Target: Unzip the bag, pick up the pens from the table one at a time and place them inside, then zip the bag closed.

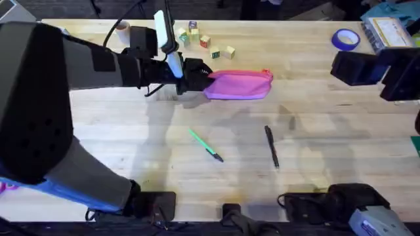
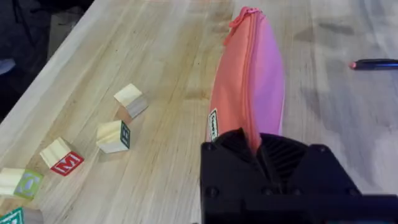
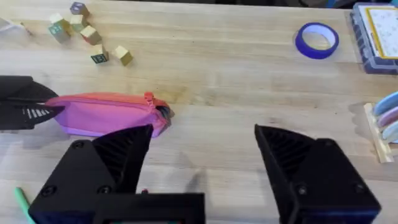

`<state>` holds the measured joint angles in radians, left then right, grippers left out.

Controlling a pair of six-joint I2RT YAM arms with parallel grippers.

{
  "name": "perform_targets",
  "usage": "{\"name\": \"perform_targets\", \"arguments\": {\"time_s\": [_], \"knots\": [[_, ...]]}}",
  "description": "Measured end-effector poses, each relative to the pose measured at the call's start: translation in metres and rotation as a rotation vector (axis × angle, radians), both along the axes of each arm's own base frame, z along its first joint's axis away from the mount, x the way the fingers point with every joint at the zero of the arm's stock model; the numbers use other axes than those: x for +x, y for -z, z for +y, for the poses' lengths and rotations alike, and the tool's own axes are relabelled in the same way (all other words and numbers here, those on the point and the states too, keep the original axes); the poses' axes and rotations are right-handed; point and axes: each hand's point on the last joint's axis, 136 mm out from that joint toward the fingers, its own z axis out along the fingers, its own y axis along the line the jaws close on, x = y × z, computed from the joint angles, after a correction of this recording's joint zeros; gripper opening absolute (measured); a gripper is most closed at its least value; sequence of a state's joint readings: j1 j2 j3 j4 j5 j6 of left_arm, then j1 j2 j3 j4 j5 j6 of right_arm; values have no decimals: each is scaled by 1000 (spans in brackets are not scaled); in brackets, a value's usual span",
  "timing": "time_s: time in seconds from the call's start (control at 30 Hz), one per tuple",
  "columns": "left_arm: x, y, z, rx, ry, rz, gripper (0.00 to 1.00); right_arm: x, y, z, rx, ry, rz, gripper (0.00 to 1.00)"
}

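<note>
The pink bag (image 1: 239, 85) lies on the table (image 1: 131, 151) at the middle back, its zipper closed along the top. My left gripper (image 1: 199, 77) is shut on the bag's left end (image 2: 249, 81). The green pen (image 1: 207, 145) lies in front of the bag, and the black pen (image 1: 272, 147) lies to its right, both apart from the bag. My right gripper (image 3: 204, 134) hangs open above the table to the right of the bag (image 3: 106, 113), holding nothing. The right arm (image 1: 367, 65) is raised at the far right.
Several wooden letter blocks (image 1: 203, 40) are scattered behind the bag. A blue tape roll (image 1: 346, 39) and a plastic box (image 1: 390, 31) sit at the back right. Bare wood stretches around the pens.
</note>
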<state>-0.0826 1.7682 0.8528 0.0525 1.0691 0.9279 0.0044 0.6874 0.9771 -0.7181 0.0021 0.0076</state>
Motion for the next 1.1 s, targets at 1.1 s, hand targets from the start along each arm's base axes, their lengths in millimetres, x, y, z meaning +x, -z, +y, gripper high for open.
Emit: {"name": "perform_targets", "arguments": {"time_s": [1.1], "knots": [[1,0,0,2,-2,-8,42,70,41,41,168,-75,369,998]]}}
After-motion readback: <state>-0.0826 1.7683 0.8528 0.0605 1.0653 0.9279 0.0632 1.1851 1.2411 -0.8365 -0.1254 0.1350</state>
